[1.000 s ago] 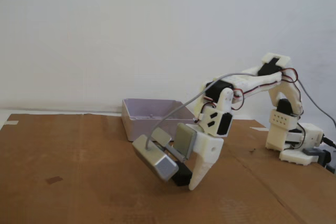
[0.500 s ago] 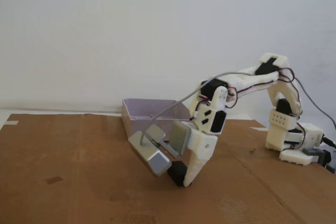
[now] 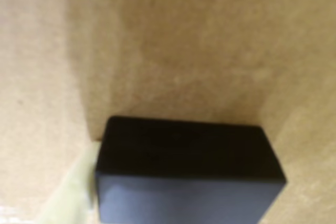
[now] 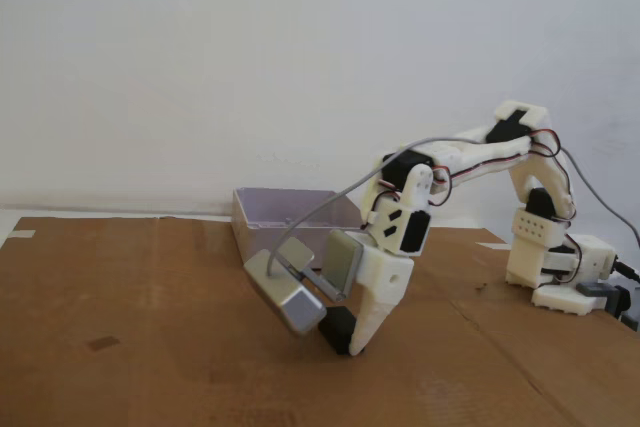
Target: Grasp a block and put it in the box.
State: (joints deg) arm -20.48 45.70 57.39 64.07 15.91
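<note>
Cardboard is covering your worktop (image 4: 150, 347). Your end effector (image 4: 345, 339) is reaching down near the middle of it with the block (image 4: 337, 328) at its tip, resting on the cardboard; the jaws are open, not gripping. The box (image 4: 262, 222) is sitting toward the far edge, behind the arm.

In the wrist view, the block (image 3: 186, 174) is filling the lower frame.

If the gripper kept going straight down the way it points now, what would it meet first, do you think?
Probably the cardboard: the gripper points down at it, with the block already at its tip.
</note>
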